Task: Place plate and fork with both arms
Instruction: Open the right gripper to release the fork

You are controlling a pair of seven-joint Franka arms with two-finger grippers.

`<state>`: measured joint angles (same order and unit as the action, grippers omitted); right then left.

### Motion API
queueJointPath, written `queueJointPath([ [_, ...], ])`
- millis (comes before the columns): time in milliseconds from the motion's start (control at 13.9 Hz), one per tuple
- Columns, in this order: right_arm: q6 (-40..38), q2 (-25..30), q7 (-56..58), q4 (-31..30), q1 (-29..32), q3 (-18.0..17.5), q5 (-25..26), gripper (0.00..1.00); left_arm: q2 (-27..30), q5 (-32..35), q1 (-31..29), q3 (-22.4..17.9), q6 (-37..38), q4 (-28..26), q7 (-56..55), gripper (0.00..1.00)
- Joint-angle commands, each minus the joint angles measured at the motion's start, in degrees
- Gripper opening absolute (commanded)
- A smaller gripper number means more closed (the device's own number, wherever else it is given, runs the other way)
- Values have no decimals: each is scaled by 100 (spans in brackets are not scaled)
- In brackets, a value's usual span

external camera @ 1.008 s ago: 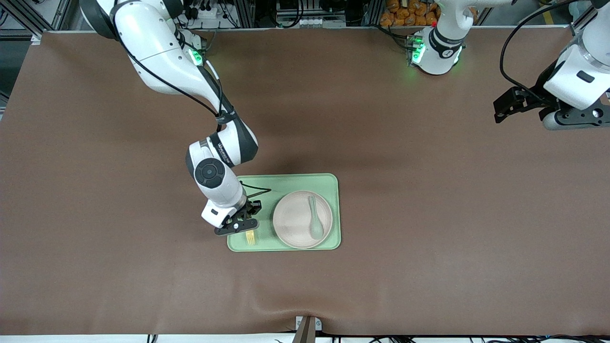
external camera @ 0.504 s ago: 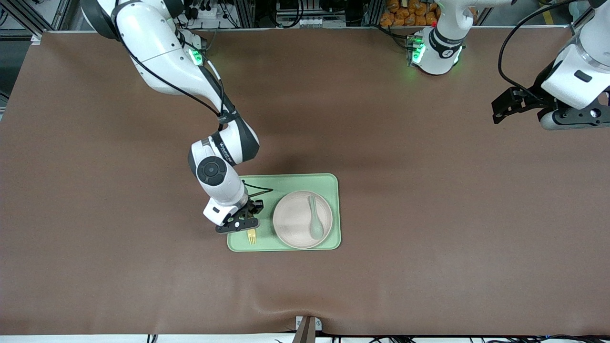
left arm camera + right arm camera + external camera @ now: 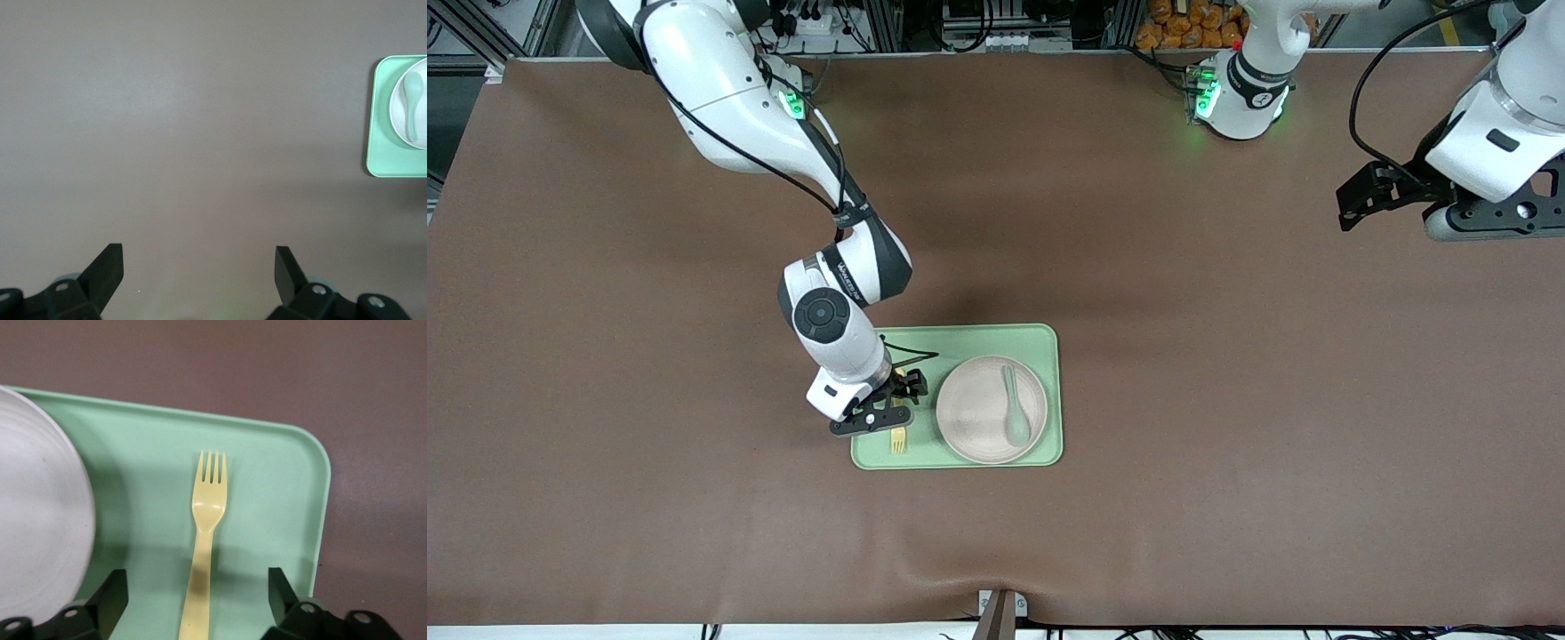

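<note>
The pale yellow fork [image 3: 897, 439] lies flat on the pale green tray [image 3: 960, 336], beside the off-white plate [image 3: 978, 413], toward the right arm's end. In the right wrist view the fork [image 3: 205, 540] lies on the tray [image 3: 280, 493] next to the plate [image 3: 37, 513]. My right gripper [image 3: 887, 407] is open just above the fork's handle, a finger on each side, not touching it [image 3: 197, 593]. My left gripper [image 3: 1356, 197] is open and empty, up over bare table at the left arm's end [image 3: 199, 267].
A pale green spoon [image 3: 1014, 409] lies in the plate; it also shows in the left wrist view [image 3: 415, 100] with the tray [image 3: 380, 147]. The brown mat [image 3: 1227, 400] covers the table all round the tray.
My right gripper has let go of the fork and risen slightly off the tray; the fork stays where it lay. My left gripper has drifted a little toward the table's middle.
</note>
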<state>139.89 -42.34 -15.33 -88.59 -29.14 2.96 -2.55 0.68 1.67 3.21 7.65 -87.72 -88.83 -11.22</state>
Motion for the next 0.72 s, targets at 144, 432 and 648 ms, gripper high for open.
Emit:
queueJointPath([
  [144, -513, 647, 48, -27, 478, -33, -35, 100, 11, -70, -4, 17, -79, -46, -12, 100],
  [432, -1401, 1236, 398, 17, 1015, -33, -9, 100, 11, -79, -57, 17, -79, -38, -20, 100],
  [648, -1816, 1579, 732, 18, 1401, -33, 26, 100, 2, -88, -31, 17, -79, -55, -20, 100],
])
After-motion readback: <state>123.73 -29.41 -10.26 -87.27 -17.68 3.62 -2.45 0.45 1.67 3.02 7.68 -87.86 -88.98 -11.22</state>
